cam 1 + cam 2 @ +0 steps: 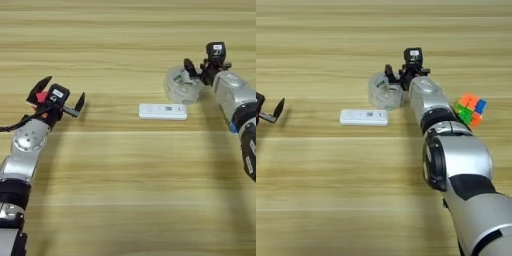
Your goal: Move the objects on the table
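The clear tape roll [181, 87] stands on the table [125, 165] at the back right. My right gripper [207, 66] is at its far right rim, open, one finger [389, 72] over the rim. A flat white bar [163, 111] lies just in front of the roll. The multicoloured puzzle cube [471, 110] sits to the right of my right forearm. At the left, my left gripper [60, 94] is open, with a small red cube [42, 96] showing beside its left finger, partly hidden.
My right arm [456, 165] runs from the lower right corner up to the tape roll and covers the table there. Bare wood stretches across the middle and front of the table.
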`<action>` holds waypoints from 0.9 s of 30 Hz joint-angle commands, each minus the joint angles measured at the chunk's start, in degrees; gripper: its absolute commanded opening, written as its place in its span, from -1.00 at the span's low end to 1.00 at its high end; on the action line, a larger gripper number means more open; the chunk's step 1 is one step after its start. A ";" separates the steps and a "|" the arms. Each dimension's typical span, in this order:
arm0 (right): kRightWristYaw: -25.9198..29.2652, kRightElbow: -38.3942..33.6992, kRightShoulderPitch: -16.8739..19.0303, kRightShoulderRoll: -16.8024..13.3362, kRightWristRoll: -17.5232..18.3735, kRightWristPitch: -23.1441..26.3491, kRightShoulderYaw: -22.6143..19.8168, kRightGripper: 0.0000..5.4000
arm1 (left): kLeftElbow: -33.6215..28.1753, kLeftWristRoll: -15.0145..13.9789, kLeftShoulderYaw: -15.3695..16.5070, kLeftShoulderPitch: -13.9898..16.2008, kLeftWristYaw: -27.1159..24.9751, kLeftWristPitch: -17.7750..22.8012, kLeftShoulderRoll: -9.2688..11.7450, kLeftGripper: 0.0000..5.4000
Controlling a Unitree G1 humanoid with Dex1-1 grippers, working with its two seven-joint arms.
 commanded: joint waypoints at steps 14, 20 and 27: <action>2.25 -15.25 9.53 1.98 0.41 -3.28 3.06 0.98 | -0.49 -4.37 6.11 -1.39 4.60 -0.48 -2.34 1.00; 2.35 -21.12 12.45 2.94 0.78 -1.64 3.92 0.98 | 3.16 -4.61 9.12 -2.76 7.84 0.03 -0.95 1.00; 2.24 -24.59 14.31 3.43 1.16 -0.06 4.49 0.98 | 9.41 -5.46 11.46 -4.68 8.76 -0.99 0.32 1.00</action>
